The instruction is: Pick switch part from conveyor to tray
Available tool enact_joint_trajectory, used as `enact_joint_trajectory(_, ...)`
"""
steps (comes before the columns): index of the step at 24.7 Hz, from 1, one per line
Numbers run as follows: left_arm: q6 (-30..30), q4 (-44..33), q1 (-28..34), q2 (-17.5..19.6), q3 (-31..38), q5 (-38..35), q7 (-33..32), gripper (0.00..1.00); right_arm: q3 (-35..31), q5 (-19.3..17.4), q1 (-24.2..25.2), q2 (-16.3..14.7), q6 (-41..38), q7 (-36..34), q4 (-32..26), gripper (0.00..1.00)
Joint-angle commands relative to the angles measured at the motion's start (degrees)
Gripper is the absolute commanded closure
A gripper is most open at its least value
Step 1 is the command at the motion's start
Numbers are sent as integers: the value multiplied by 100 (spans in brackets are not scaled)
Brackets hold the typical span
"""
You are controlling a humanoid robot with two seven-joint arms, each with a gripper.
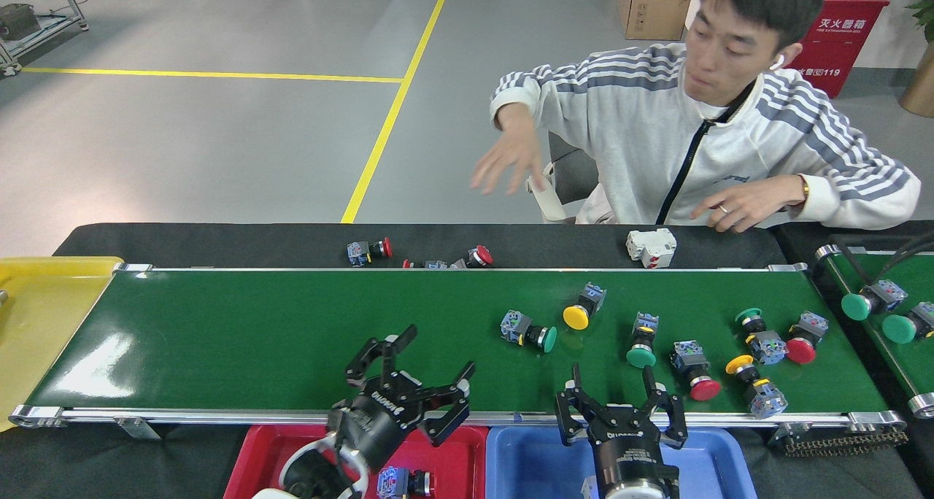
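Several push-button switch parts lie on the right half of the dark-green conveyor (292,324): a green-capped one (527,332), a yellow-capped one (582,308), another green one (642,342), a red-capped one (693,371), and more further right. My left gripper (416,375) stands open over the belt's near edge, left of the parts. My right gripper (620,400) is open too, at the near rail just below the green and red parts. Neither holds anything. A red tray (255,455) below holds one switch part (405,482); beside it is a blue tray (525,462).
A person sits behind the belt, one hand (507,160) raised, the other on the black table. Loose red-capped switches (372,250) and a white breaker (651,247) lie on the far table strip. A yellow tray (44,316) is at the left end, a second green belt (890,316) at right.
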Motion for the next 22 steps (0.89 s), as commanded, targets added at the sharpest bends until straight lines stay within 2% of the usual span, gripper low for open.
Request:
enact_joint_trajectory(1,-12,385,-307,-153,0,-11,-20,0,16,-18,-215,55,139,29,173,0)
enact_joint_trajectory(5,15,1097,-755,-338,18,-11,-11,0,16,-18,-540,196,148,29,648,0)
enact_joint_trajectory(10,68,1694,-1010,-425,27,-38,42,0,7,-132,-865,248,130,11,1087,0)
enact_joint_trajectory(12,68,1773,-1045,-425,44,-38,42,0,7,-229,-918,231,69,11,1167,12)
enact_joint_trajectory(13,68,1800,-1054,-417,44,-38,42,0,16,-220,-944,213,7,11,1175,27)
enact_joint_trajectory(17,24,1879,-1054,-425,44,-20,42,0,-2,-229,-970,178,-406,29,1184,59)
enact_joint_trajectory(19,24,1879,-1054,-461,44,-20,42,0,-2,-237,-970,178,-467,20,1175,67)
enact_joint_trajectory(22,41,1879,-1054,-461,62,-20,42,0,7,-229,-970,161,-564,2,1140,70)
